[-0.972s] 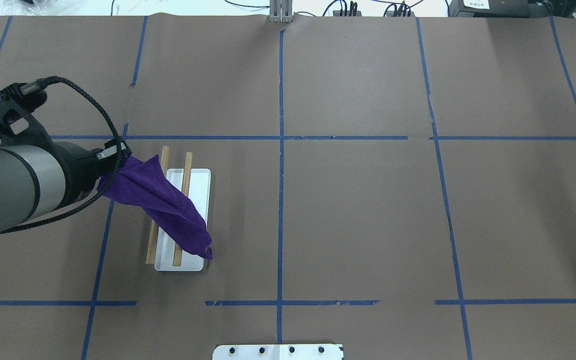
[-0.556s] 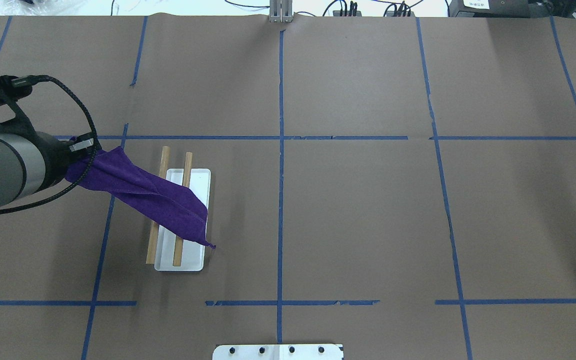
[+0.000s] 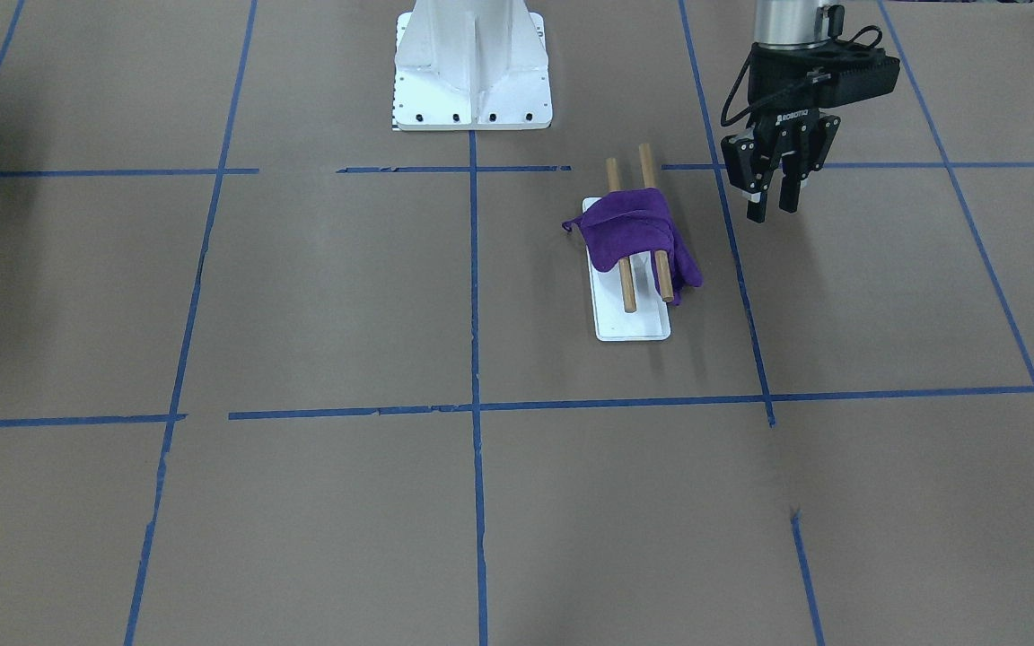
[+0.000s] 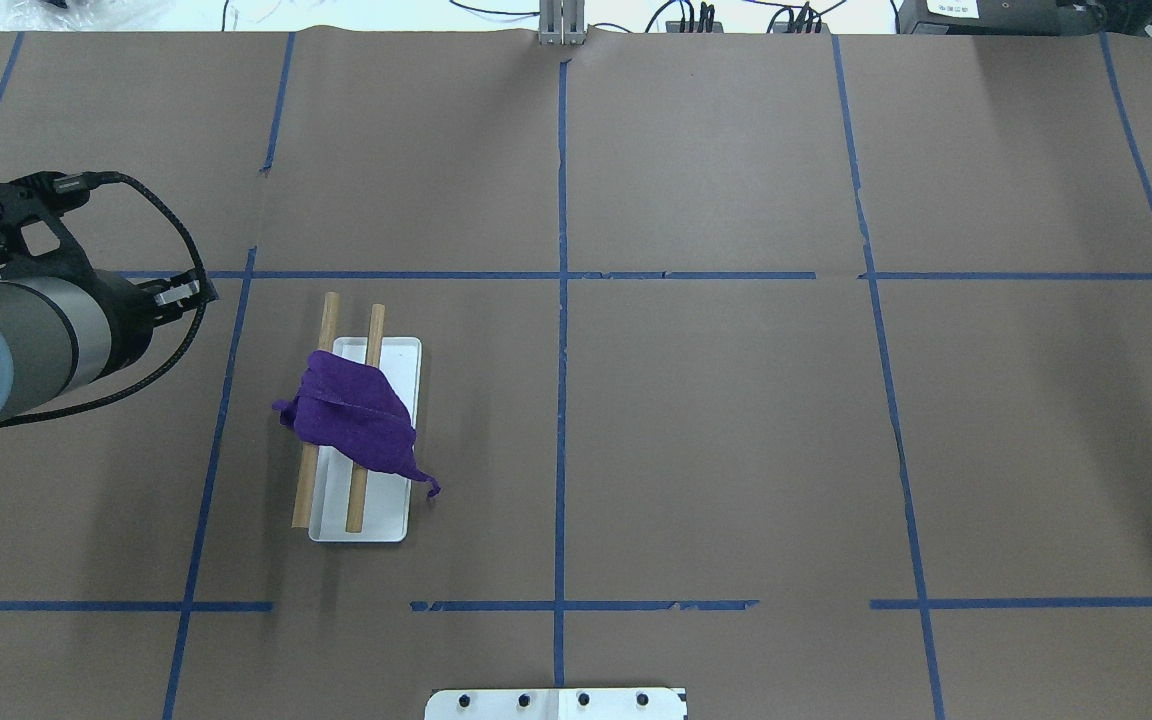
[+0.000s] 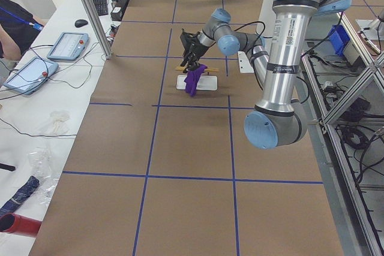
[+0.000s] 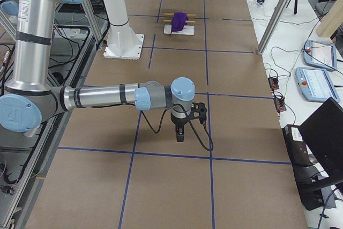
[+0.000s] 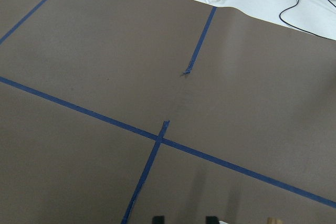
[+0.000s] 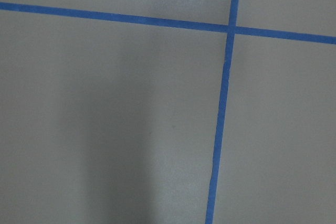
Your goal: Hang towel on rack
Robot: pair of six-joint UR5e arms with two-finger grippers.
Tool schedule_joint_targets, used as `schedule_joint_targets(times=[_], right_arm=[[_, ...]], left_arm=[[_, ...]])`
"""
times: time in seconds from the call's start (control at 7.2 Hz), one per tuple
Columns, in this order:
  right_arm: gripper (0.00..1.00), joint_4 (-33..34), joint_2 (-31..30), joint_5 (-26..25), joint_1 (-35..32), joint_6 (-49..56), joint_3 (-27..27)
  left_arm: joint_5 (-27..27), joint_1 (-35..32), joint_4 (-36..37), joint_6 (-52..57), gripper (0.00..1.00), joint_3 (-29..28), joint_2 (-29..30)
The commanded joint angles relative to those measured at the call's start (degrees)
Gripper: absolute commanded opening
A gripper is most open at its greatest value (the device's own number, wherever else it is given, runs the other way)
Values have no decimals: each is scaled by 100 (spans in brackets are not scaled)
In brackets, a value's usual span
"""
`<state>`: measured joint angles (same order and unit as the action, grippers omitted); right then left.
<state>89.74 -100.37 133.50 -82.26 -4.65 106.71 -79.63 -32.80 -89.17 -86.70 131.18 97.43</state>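
Observation:
The purple towel (image 4: 356,415) lies draped across both wooden dowels of the rack (image 4: 386,515), a corner hanging off toward the table's middle. It also shows in the front-facing view (image 3: 629,229), over the rack's white base (image 3: 632,323). My left gripper (image 3: 771,212) is open and empty, above the table beside the rack, apart from the towel. In the overhead view the left gripper (image 4: 181,293) is to the left of the rack. My right gripper (image 6: 180,132) shows only in the two side views, far from the rack; I cannot tell its state.
The large white pedestal (image 3: 472,63) stands behind the rack at the robot's base, and its edge shows in the overhead view (image 4: 556,703). Blue tape lines (image 4: 562,300) cross the brown table cover. Tablets and cables lie past the table's far edge (image 5: 66,46).
The left gripper held the towel and dragged it leftward over the dowels. Now it has let go, and the towel has settled bunched on both dowels.

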Motion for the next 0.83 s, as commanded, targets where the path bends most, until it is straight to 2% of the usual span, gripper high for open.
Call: schedule_joint_targets(times=[0.0,0.14,0.28,0.69], right_arm=[[100,0,0,0,0,43,-10],[100,0,-9,0,0,43,-19],[100,0,-9,0,-9,43,-63],[100,0,-9,9,-9,0,-72]], left_arm=[[-35,-16,-503,861,100,-163,-311],[-61,-208,-583,1379,100,-215,-382],[-471,-566,-627,2080,100,-303,-383],[-2296,-2102,-1267,4041,100,-1021,-374]])
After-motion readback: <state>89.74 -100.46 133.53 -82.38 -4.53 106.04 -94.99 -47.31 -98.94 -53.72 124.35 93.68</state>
